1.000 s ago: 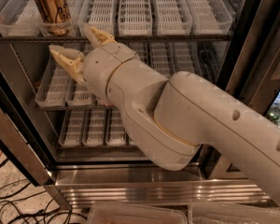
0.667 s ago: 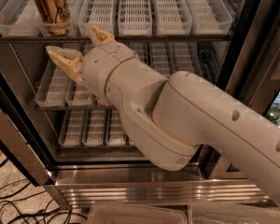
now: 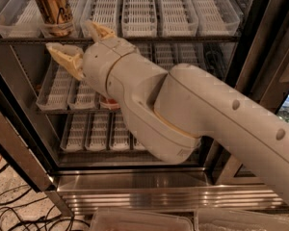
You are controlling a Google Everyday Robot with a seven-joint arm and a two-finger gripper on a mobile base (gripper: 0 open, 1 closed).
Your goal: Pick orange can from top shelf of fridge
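The orange can (image 3: 52,8) stands upright at the front left of the top shelf (image 3: 135,38), in a translucent white slotted tray. It is coppery gold with dark script lettering. My gripper (image 3: 76,43) is open, its two tan fingers (image 3: 63,57) spread apart. It is just below and to the right of the can, at the level of the shelf's dark rail. It holds nothing. The fridge (image 3: 135,177) is open in front of me, with a steel sill at the bottom.
Two lower tiers of white slotted trays (image 3: 72,90) sit behind the arm. A small red thing (image 3: 108,103) shows on the middle tier under the arm. A dark door frame (image 3: 260,47) stands at the right. Black cables (image 3: 14,211) lie on the floor at left.
The gripper has moved slightly to the left toward the can. The can has not moved.
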